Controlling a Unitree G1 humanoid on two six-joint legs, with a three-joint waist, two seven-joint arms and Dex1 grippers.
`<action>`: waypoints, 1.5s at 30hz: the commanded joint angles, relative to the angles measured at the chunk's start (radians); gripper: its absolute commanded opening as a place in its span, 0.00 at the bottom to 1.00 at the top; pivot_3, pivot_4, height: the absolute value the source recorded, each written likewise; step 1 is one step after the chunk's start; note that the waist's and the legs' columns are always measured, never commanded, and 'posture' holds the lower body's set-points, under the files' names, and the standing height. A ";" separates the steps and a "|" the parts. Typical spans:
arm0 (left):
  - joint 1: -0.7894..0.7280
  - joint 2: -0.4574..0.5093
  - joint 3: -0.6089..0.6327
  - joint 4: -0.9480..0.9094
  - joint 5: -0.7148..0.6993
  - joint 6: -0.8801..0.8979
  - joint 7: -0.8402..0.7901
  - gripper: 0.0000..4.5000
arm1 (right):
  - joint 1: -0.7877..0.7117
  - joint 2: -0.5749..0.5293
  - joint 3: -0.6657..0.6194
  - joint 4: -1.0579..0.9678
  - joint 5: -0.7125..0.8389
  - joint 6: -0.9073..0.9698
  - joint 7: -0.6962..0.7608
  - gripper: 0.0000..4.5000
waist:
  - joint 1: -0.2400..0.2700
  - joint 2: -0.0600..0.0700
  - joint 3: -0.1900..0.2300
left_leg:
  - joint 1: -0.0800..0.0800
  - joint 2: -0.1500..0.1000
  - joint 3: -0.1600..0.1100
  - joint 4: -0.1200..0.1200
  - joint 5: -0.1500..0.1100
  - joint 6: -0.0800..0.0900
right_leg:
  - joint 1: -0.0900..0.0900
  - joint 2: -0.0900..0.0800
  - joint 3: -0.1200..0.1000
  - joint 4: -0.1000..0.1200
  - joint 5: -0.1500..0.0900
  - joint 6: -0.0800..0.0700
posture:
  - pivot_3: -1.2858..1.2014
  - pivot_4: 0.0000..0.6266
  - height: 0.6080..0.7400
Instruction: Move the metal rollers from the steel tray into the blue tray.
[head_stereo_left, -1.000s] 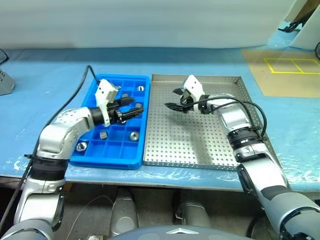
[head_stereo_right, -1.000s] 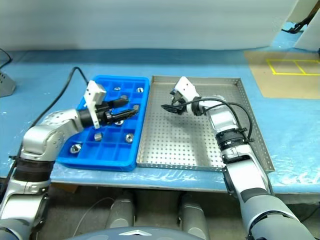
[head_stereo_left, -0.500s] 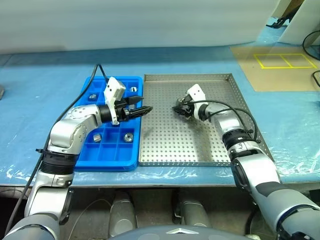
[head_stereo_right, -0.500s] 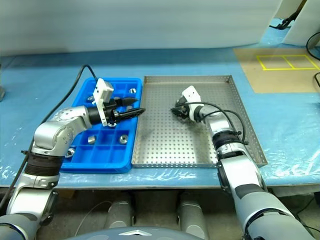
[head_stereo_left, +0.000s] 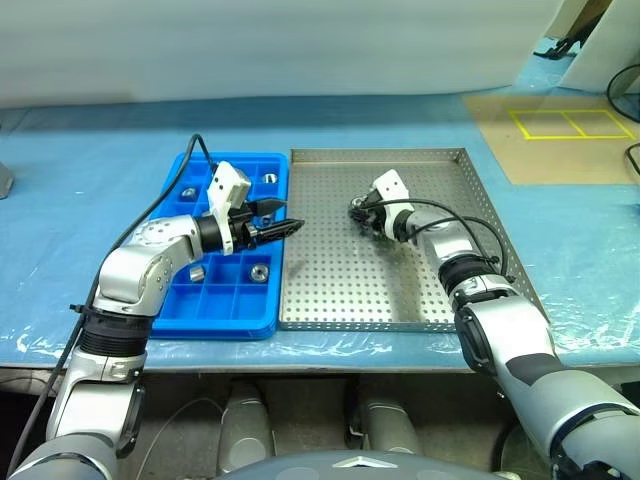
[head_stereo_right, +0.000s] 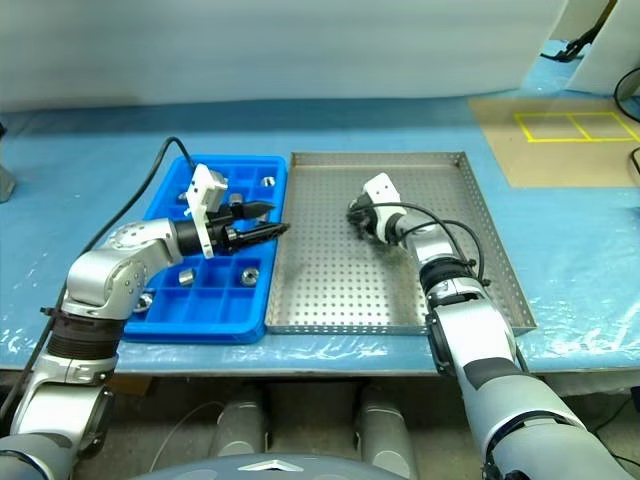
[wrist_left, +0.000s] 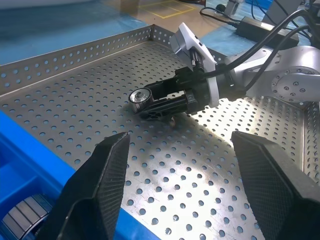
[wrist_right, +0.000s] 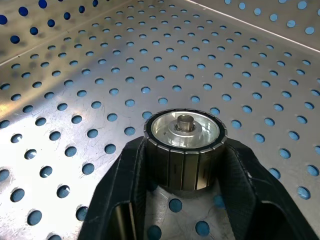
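Rollers are what the robot is moving, and one metal roller (wrist_right: 184, 150) sits between the two black fingers of the right gripper (head_stereo_left: 358, 209), which are closed tight on its sides. This roller is inside the steel tray (head_stereo_left: 440, 300), down near the holey floor, a bit past the middle toward the tray's far rim. It stands with its round flat face pointing up, so its short axis runs up and down, and a small pin shows in its centre. The right arm reaches forward over the steel tray with the wrist bent in toward the blue tray (head_stereo_left: 170, 315). The left gripper (head_stereo_left: 283, 221) hangs over the edge where the blue tray meets the steel tray, pointing across at the steel tray, its fingers (wrist_left: 95, 195) apart and holding nothing. A few other rollers (head_stereo_left: 259, 271) lie in the small boxes of the blue tray.
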 joint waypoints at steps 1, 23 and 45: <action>-0.006 0.011 0.018 -0.039 -0.009 -0.002 -0.002 0.76 | -0.012 0.003 -0.014 0.002 -0.006 -0.014 -0.025 0.36 | 0.000 0.000 0.000 | 0.000 0.000 0.000 0.000 0.000 0.000 | 0.000 0.000 0.000 0.000 0.000 0.000 | 0.50 0.24 1.00; 0.243 0.298 0.251 -0.202 -0.089 0.054 -0.076 0.76 | 0.106 0.077 0.240 -0.814 0.151 0.332 0.572 0.36 | 0.034 0.000 0.001 | -0.002 0.002 0.000 -0.009 0.000 -0.001 | -0.002 0.002 -0.002 -0.007 -0.002 -0.003 | 0.57 0.24 1.00; 0.694 0.328 0.619 -0.600 -0.294 0.266 0.111 0.76 | 0.106 0.302 0.423 -0.540 0.049 0.204 0.611 0.36 | 0.161 0.002 0.001 | -0.001 0.002 -0.003 -0.016 0.000 -0.001 | -0.002 0.002 -0.003 -0.011 -0.007 0.005 | 0.70 0.24 1.00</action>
